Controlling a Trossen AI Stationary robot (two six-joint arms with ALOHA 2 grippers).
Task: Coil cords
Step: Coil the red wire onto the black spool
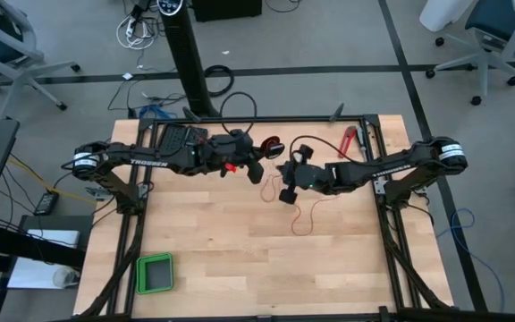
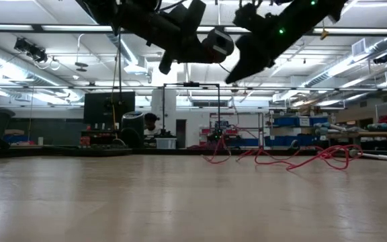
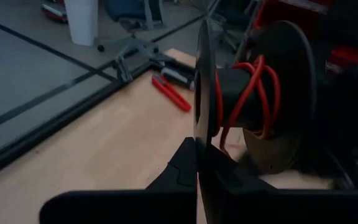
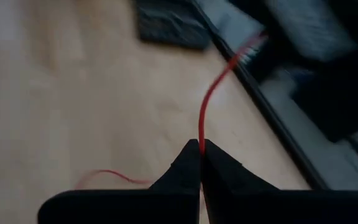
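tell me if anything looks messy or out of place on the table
Only the red cord: a few turns sit on the spool held by the left gripper, while the rest trails in loose squiggles across the table.

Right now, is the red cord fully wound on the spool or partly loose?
Partly loose. A few turns of cord wrap the spool, but a strand runs to the right gripper, and more lies squiggled on the table.
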